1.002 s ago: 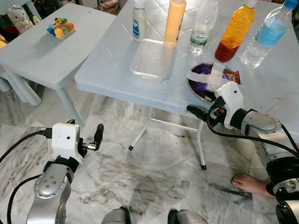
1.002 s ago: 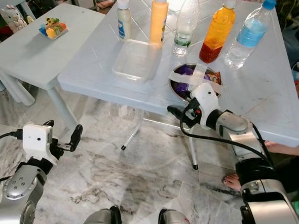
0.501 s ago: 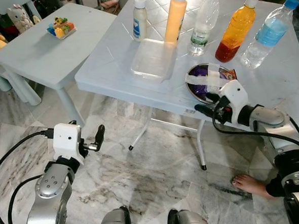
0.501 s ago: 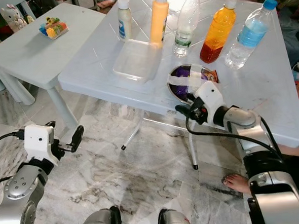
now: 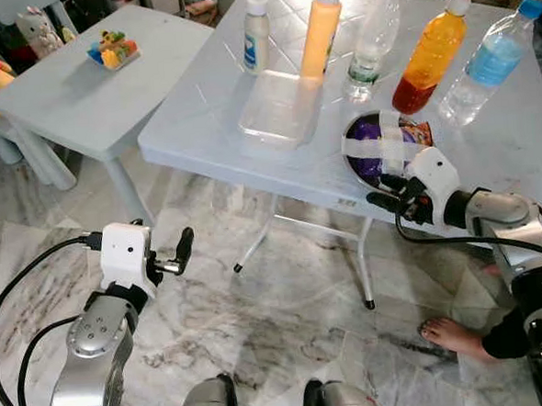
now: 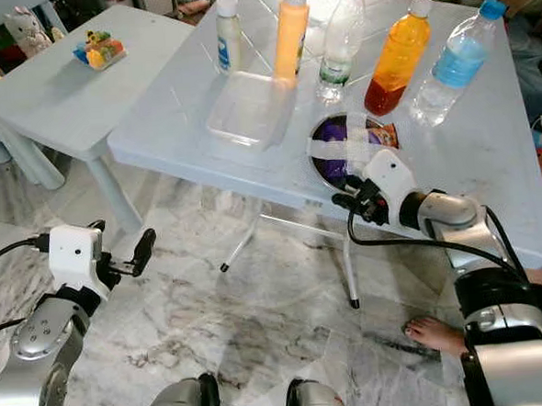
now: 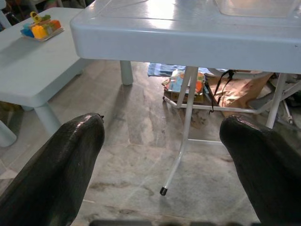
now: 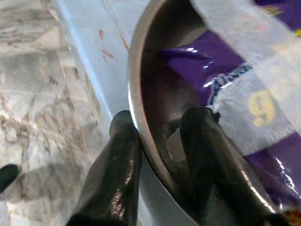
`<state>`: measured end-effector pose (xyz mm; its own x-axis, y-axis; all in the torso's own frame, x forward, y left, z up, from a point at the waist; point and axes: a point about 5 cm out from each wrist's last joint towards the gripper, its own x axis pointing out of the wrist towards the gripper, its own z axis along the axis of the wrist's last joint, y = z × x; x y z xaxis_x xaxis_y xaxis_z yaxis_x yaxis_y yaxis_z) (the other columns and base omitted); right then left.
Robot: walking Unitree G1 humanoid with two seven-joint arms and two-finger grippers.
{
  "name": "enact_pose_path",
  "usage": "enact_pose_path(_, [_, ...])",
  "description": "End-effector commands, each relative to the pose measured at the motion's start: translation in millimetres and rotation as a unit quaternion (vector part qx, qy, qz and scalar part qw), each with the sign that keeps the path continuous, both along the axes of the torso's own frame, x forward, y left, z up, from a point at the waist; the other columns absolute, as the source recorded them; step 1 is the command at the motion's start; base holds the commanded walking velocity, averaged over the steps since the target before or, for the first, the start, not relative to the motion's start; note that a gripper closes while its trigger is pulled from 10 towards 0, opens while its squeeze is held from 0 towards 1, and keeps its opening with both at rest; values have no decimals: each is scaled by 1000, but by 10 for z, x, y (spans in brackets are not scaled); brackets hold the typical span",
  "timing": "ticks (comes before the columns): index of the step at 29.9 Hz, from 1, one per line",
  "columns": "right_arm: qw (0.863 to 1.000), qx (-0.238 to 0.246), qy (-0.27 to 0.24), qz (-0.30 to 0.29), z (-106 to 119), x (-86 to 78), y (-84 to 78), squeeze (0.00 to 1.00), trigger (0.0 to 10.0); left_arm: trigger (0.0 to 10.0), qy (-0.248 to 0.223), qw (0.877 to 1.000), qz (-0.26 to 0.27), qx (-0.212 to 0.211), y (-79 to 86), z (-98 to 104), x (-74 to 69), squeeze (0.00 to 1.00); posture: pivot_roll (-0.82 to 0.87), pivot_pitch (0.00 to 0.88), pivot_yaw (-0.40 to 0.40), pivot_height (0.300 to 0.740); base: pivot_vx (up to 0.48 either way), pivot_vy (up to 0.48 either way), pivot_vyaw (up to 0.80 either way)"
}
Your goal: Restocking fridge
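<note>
A metal bowl (image 5: 349, 154) of purple snack packets, taped across with white strips, sits at the near edge of the white folding table (image 5: 202, 124). My right gripper (image 5: 385, 189) is at the bowl's near rim. In the right wrist view one of its fingers (image 8: 120, 160) is outside the rim (image 8: 141, 113) and the other inside, so it is shut on the rim. Behind the bowl stand a white bottle (image 5: 256, 34), an orange squeeze bottle (image 5: 319, 34), a clear water bottle (image 5: 369, 41), an orange juice bottle (image 5: 423, 56) and a blue water bottle (image 5: 490, 61). My left gripper (image 5: 184, 250) is held open, at about table-top height over the floor.
A clear plastic container (image 5: 279, 106) lies left of the bowl. A low grey table (image 5: 62, 96) with a toy tray (image 5: 112, 49) stands to the left. A person's foot (image 5: 454, 334) rests on the marble floor at the right. Folding table legs (image 7: 183, 127) are ahead of my left gripper.
My right gripper has moved a little way onto the bowl's near rim. The left arm has barely moved.
</note>
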<state>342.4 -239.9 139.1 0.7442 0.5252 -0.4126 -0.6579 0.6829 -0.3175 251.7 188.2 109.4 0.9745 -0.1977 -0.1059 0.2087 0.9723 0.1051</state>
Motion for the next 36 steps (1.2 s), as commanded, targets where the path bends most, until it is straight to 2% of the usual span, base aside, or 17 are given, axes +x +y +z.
enact_pose_path(1, [999, -22, 34, -8, -109, -51, -99, 0, 0, 10000, 7, 1000, -8, -3, -25, -12, -3, 0, 92, 168, -53, 740, 0, 0, 0])
enact_pose_path(9, [998, -50, 45, -7, -124, -59, -177, 0, 0, 10000, 9, 1000, -7, -8, -31, -23, 11, 0, 87, 162, -57, 740, 0, 0, 0])
enact_pose_path(20, [998, -56, 36, -1, -159, -66, -139, 0, 0, 10000, 11, 1000, -3, -18, -38, -36, 56, 0, 61, 147, -73, 740, 0, 0, 0])
enact_pose_path(23, [999, -52, 14, 9, -81, -27, -61, 0, 0, 10000, 10, 1000, 2, -26, -29, -36, 73, 0, 47, 154, -70, 740, 0, 0, 0])
enact_pose_path(30, [999, -40, 5, 18, -91, -40, 30, 0, 0, 10000, 17, 999, 10, -27, -29, -67, 103, 0, 41, 154, -69, 740, 0, 0, 0])
enact_pose_path(32, [999, -27, -12, 32, -81, -56, 167, 0, 0, 10000, 14, 999, 18, -26, -20, -38, 134, 0, 39, 157, -66, 740, 0, 0, 0])
enact_pose_path(36, [999, -7, -28, 40, -42, -69, 296, 0, 0, 10000, 9, 999, 25, -29, 3, 4, 148, 0, 40, 160, -66, 740, 0, 0, 0])
